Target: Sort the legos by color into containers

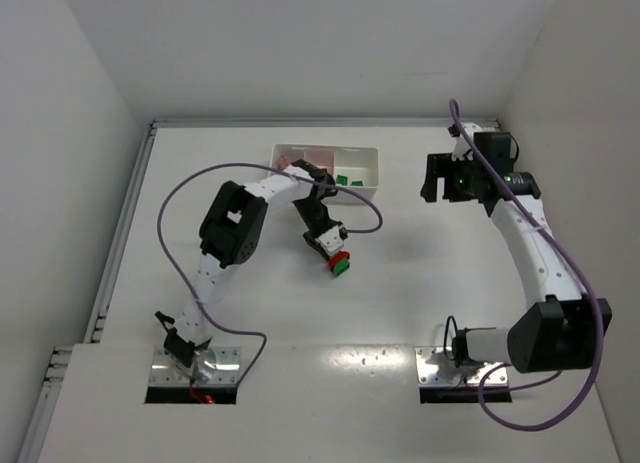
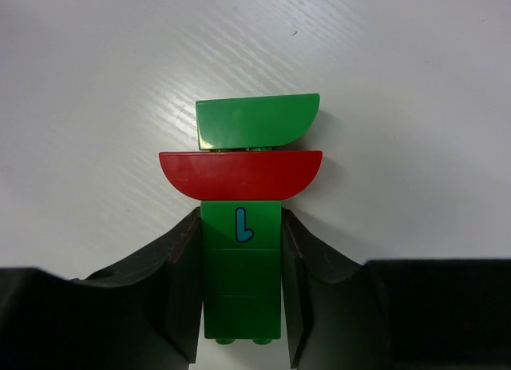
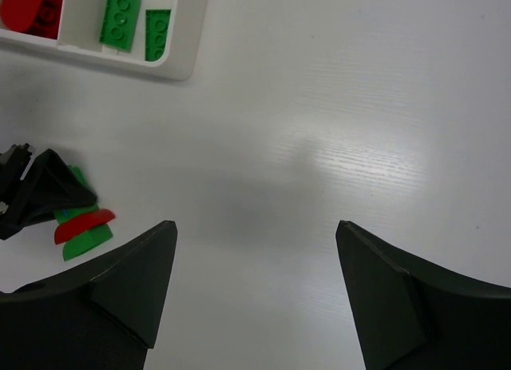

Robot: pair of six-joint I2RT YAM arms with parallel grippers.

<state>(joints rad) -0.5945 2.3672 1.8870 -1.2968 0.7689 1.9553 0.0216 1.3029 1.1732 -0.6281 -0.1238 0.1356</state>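
my left gripper (image 2: 241, 254) is clamped on a green brick (image 2: 241, 302), both fingers (image 2: 185, 290) pressed flat against its sides and the jaws closed as far as the brick lets them. the brick carries a blue letter and forms the near end of a small joined stack. a red half-round piece (image 2: 239, 174) sits against its far end, and a green curved piece (image 2: 255, 122) sits against that. i cannot tell whether the stack rests on the table or hangs just above it. from above, the stack (image 1: 340, 264) shows near the middle of the table, in front of the white tray (image 1: 376, 171) and apart from it.

the tray stands toward the far edge, with my left arm crossing over its left part. two green plates (image 3: 120, 18) lie in its right end compartment, and red pieces (image 3: 28, 6) lie past the divider in the one next to it.

my right gripper (image 1: 445, 178) hangs above the table to the right of the tray, its jaws wide apart, holding nothing and touching nothing.

the table (image 1: 250, 313) is white and slightly glossy, with a raised rim along its left and far edges. plain white walls (image 1: 300, 43) close it in on three sides. a purple cable (image 1: 175, 208) loops from each arm, and metal base plates (image 1: 195, 368) sit at the near edge.
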